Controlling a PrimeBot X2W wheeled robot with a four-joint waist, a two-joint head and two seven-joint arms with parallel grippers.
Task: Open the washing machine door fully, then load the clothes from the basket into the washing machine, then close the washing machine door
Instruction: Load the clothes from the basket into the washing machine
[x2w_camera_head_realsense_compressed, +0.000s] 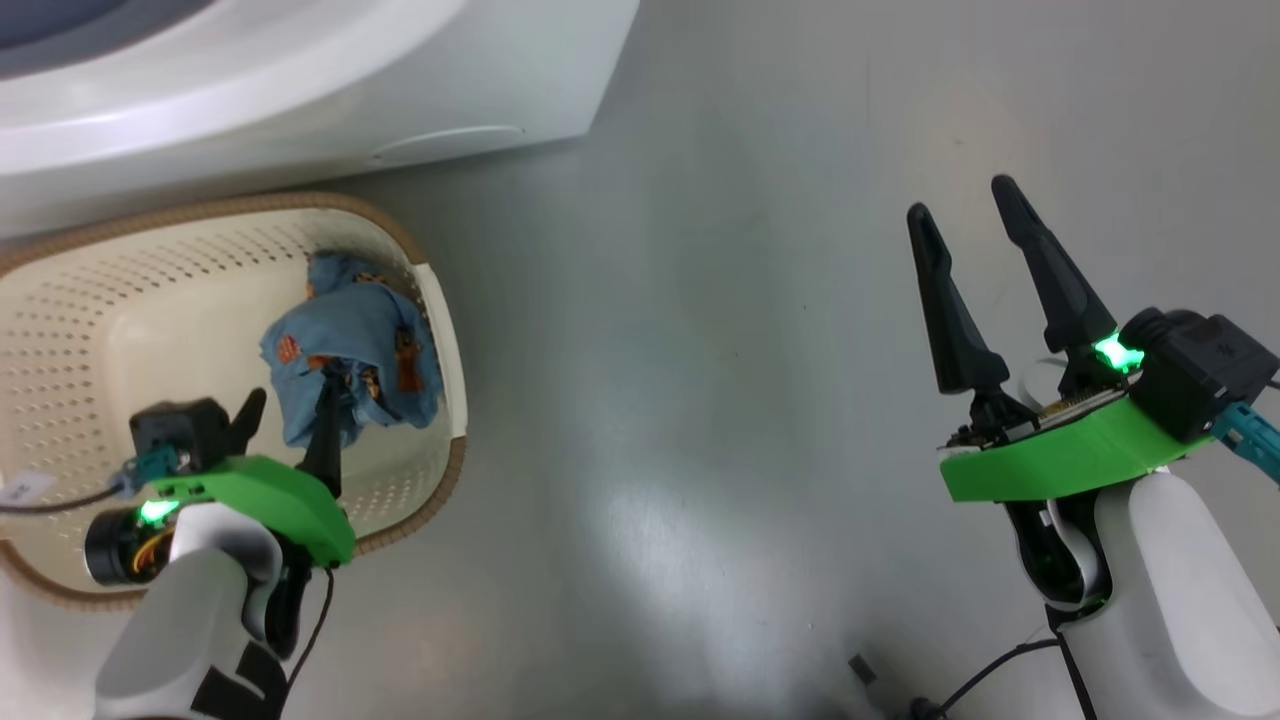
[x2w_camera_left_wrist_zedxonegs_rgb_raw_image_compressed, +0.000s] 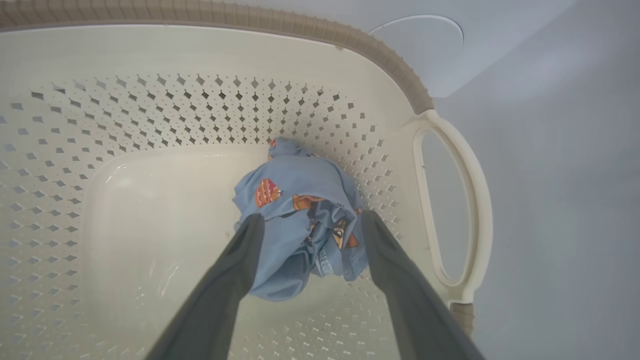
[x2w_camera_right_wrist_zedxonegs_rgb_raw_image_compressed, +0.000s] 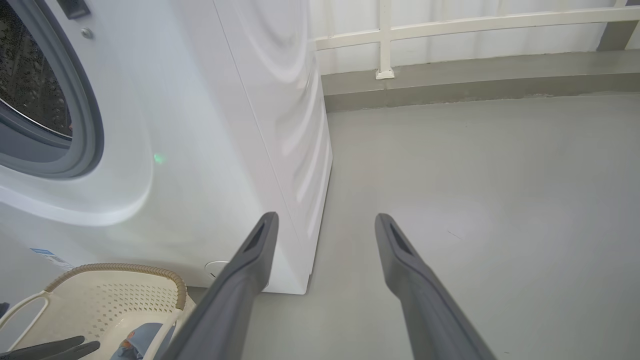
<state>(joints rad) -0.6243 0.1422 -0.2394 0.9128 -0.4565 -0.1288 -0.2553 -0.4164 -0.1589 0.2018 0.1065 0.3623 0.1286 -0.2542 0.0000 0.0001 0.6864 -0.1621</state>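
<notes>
Your left claw (x2w_camera_head_realsense_compressed: 292, 392) is above the basket (x2w_camera_head_realsense_compressed: 100, 290), still short of the clothes, released, jaws spread wide. In the left wrist view the blue bundle lies beyond the left claw's fingertips, lower in the basket, with nothing between the fingers. The clothes sit in one crumpled heap on the basket floor, against the perforated wall (x2w_camera_left_wrist_zedxonegs_rgb_raw_image_compressed: 150, 100) on the handle side. The basket is on the floor (x2w_camera_head_realsense_compressed: 750, 350), just in front of the washing machine (x2w_camera_head_realsense_compressed: 300, 90), near its right front corner. Your right claw (x2w_camera_head_realsense_compressed: 960, 197) is also released and holds nothing. It hangs over bare floor well to the right of the basket, fingers pointing up the head view. The right wrist view has the right claw (x2w_camera_right_wrist_zedxonegs_rgb_raw_image_compressed: 326, 218) looking at the machine's front corner (x2w_camera_right_wrist_zedxonegs_rgb_raw_image_compressed: 210, 150). There you get the steel drum (x2w_camera_right_wrist_zedxonegs_rgb_raw_image_compressed: 25, 75) through the open mouth, the grey seal ring (x2w_camera_right_wrist_zedxonegs_rgb_raw_image_compressed: 90, 135) around it, the blue label (x2w_camera_right_wrist_zedxonegs_rgb_raw_image_compressed: 45, 255) low on the front, and the basket (x2w_camera_right_wrist_zedxonegs_rgb_raw_image_compressed: 115, 295) below.
</notes>
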